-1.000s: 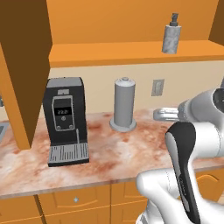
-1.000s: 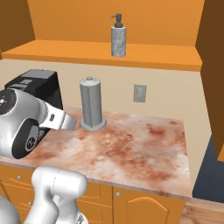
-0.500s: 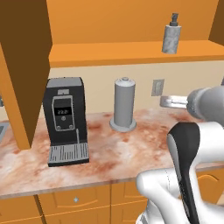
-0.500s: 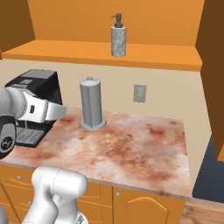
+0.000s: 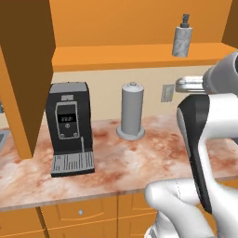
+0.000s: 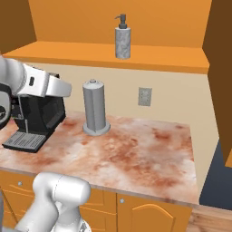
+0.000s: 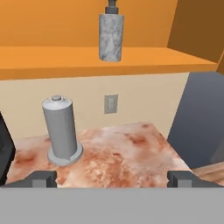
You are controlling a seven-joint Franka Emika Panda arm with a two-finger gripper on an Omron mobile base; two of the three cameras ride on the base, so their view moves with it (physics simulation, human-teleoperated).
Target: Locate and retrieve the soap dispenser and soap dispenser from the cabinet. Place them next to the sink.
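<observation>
A mottled light grey soap dispenser (image 5: 182, 39) (image 6: 122, 40) (image 7: 110, 36) with a dark pump stands upright on the orange shelf board of the open cabinet (image 5: 116, 58) (image 6: 68, 50) (image 7: 43, 59). My gripper (image 5: 179, 84) (image 6: 68, 89) (image 7: 112, 178) hangs over the counter, below and in front of that shelf. It is open, its fingertips (image 7: 43, 178) wide apart with nothing between them. It points toward the wall, with the dispenser above it and further back. A thin grey strip (image 5: 2, 135) shows at the counter's far left; I cannot tell whether it is the sink.
A tall plain grey cylinder (image 5: 132, 111) (image 6: 95, 108) (image 7: 61, 131) stands on the marbled counter below the shelf. A black coffee machine (image 5: 69, 125) (image 6: 36, 118) stands left of it. A wall outlet (image 6: 145, 96) is behind. An open cabinet door (image 5: 28, 69) hangs at the left.
My hand has risen from just above the counter to about the top of the grey cylinder. The dispenser and the other things have not moved.
</observation>
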